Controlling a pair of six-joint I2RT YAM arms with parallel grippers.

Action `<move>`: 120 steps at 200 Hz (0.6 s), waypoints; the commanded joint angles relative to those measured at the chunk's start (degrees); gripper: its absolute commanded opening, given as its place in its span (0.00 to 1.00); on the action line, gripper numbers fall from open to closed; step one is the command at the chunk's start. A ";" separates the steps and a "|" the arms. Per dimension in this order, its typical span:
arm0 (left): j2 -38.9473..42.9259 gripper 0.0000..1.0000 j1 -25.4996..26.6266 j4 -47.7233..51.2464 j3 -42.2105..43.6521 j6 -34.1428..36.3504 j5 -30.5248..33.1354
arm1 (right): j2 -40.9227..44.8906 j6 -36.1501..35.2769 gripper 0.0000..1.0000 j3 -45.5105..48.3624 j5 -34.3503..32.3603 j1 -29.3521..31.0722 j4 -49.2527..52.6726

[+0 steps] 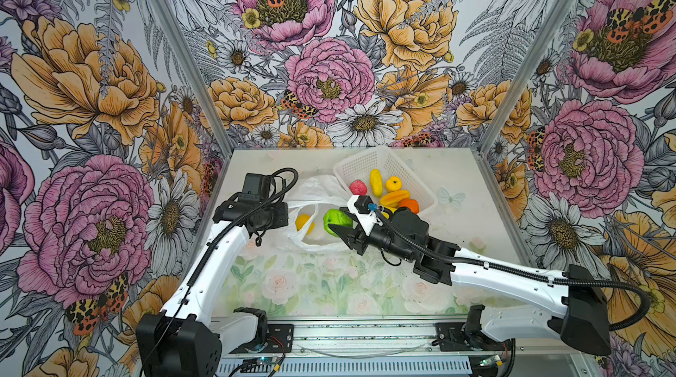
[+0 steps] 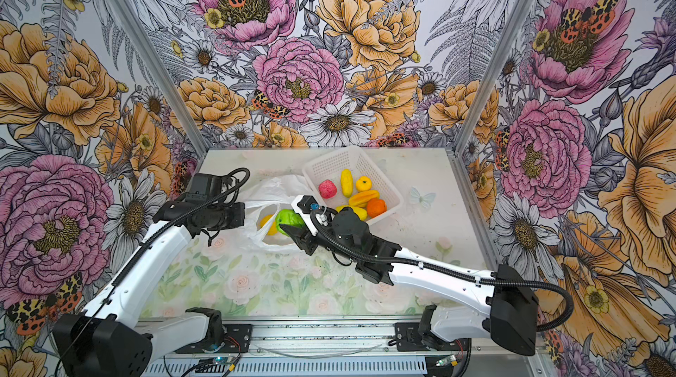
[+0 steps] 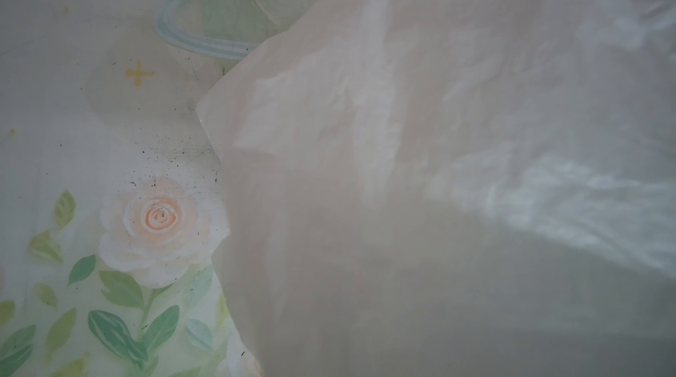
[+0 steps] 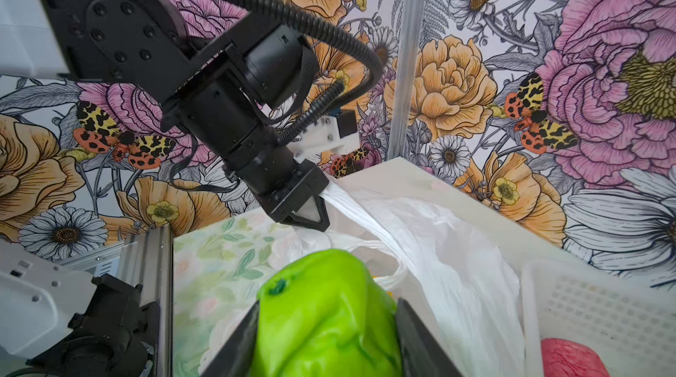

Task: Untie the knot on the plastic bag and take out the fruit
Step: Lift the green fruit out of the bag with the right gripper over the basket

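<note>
Green fruit (image 4: 322, 294) at plastic bag (image 1: 311, 188) mouth, right gripper (image 4: 325, 335) clamping it; left gripper (image 4: 311, 215) pinching bag rim. Extraction step proceeding; next calling for lift into basket (image 1: 365, 163); 1 yellow fruit (image 1: 304, 222) lying inside.

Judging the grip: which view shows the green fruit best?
Right wrist view: the green fruit fills the foreground, gripped in the right pincer. Both top views show it small, over the plastic bag; the left wrist view, only bag.
</note>
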State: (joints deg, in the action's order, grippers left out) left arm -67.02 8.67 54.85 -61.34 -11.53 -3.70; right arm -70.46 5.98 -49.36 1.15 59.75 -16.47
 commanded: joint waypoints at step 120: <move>-0.26 0.00 0.21 0.08 0.76 0.38 -0.40 | 16.72 10.69 0.20 15.92 -15.07 -23.80 -5.47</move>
State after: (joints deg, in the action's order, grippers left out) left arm -67.02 8.78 55.07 -61.19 -11.53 -3.70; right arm -53.84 12.01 -34.20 -14.59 39.05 -20.12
